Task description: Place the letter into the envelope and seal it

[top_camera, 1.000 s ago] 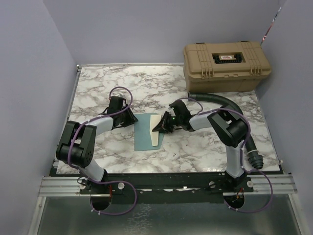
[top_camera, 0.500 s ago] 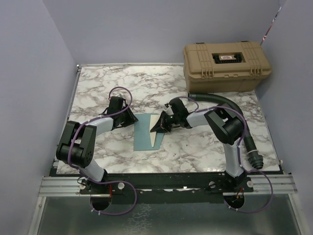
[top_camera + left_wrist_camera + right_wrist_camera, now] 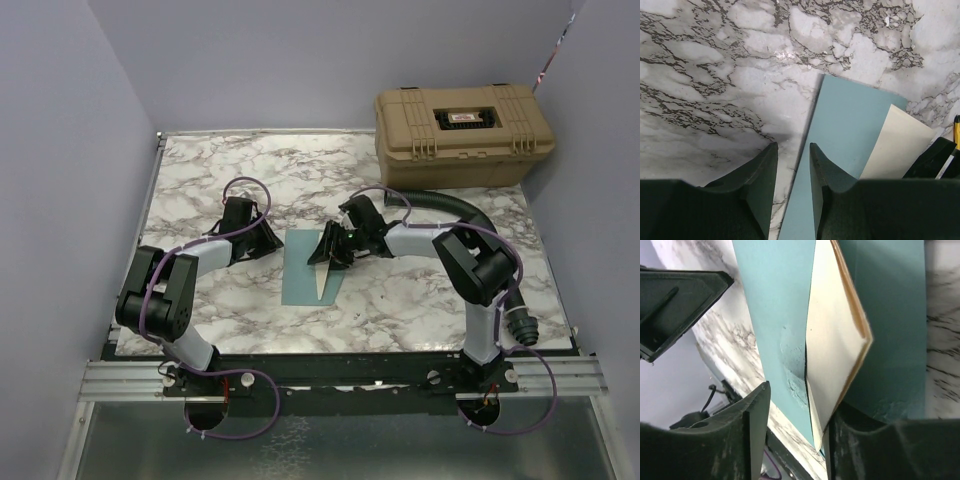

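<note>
The envelope (image 3: 300,275) lies at the centre of the table (image 3: 200,180), the letter (image 3: 323,287) on its right half. A case (image 3: 463,135) sits at the frame's upper right.

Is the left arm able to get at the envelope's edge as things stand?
Probably yes: the left end effector sits at the envelope's bare edge with nothing between; the letter lies farther across.

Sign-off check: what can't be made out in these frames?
- Letter print: right wrist shows only its cream back; too small from top.
- Envelope flap: not seen whole; right gripper covers part in top view, wrist views crop it.
- Left gripper touching envelope or not: hidden behind itself, left wrist.
</note>
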{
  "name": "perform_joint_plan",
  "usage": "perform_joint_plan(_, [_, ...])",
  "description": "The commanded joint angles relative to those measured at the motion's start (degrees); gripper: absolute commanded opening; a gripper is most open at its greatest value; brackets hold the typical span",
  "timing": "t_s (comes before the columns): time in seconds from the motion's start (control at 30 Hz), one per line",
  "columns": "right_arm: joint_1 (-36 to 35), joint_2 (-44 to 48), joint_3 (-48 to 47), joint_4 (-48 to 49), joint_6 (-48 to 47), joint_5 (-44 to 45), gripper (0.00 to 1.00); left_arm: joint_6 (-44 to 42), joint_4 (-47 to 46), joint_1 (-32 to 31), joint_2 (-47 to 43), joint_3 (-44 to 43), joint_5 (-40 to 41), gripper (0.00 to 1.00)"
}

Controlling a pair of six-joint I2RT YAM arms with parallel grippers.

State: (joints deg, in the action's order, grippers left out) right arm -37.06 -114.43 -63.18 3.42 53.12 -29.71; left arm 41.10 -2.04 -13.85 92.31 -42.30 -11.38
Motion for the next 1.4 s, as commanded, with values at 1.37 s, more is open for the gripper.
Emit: perform_joint_plan(1.37, [0.24,2.11,-0.52,-9.31,-5.80,9.92,0.52,3.16,4.00,-9.49,4.85,3.97,-13.44,0.06])
